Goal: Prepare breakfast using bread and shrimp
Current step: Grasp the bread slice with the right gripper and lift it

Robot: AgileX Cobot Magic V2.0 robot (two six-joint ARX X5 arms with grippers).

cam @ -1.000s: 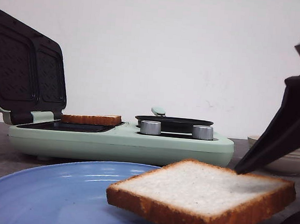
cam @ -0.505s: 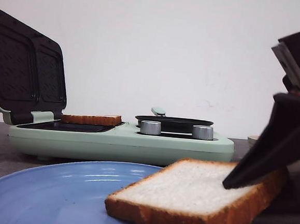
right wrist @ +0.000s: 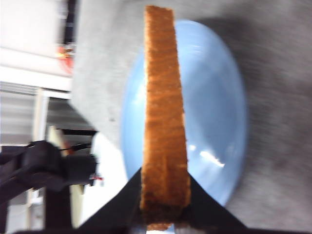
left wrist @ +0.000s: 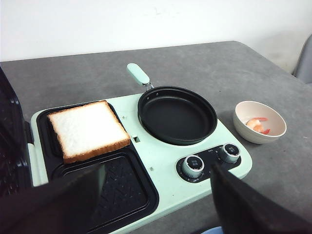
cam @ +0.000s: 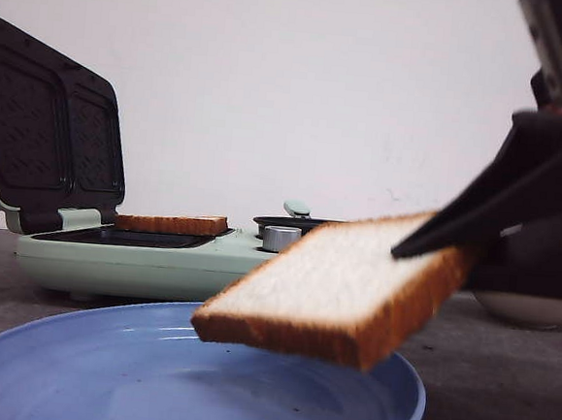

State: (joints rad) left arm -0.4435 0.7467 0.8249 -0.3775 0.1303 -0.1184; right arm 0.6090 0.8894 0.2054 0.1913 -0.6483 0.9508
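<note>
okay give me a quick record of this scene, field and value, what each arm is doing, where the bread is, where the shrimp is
right gripper: jaws shut on the lifted bread slice, holding it by one edge
lifted slice: tilted, in the air above the blue plate
left gripper: jaws open, empty, above the breakfast maker
other bread slice: lying in one compartment of the sandwich tray
second compartment: empty
frying pan: empty
shrimp: in the white bowl beside the maker
lid: open, upright

Held bread slice (cam: 338,287) hides part of the black pan (cam: 290,223).
</note>
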